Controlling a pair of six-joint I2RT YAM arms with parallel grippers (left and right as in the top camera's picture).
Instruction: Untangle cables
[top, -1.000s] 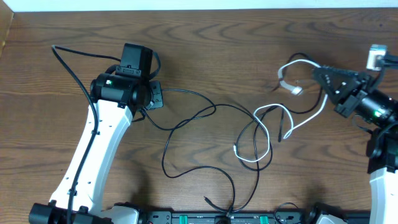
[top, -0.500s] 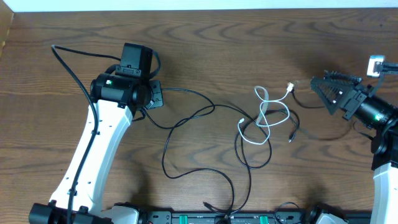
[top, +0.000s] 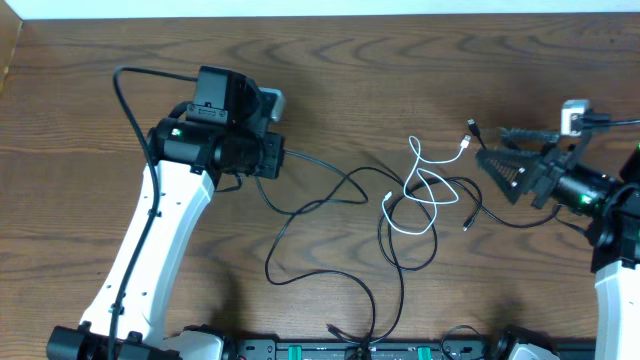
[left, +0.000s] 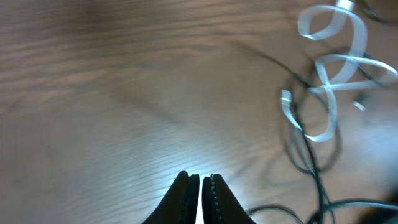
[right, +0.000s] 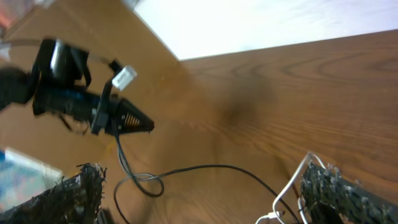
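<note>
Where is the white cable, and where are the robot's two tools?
white cable (top: 410, 232), overhead view, on the bottom of its loop.
left tool (left: 200, 181), left wrist view, between its shut tips.
right tool (top: 490, 147), overhead view, in the gap between its open tips.

Table (top: 400, 70): dark brown wood grain, smooth, with a satin sheen that glares under my left wrist. White cable (top: 412, 232): glossy plastic sheath. Black cables (top: 330, 272): thin, matt sheath. My left arm's shell (top: 165, 230): smooth white plastic. My right fingers (right: 348, 193): black, with a rough, grainy facing. My left fingers (left: 185, 199): black, finely ridged.
</note>
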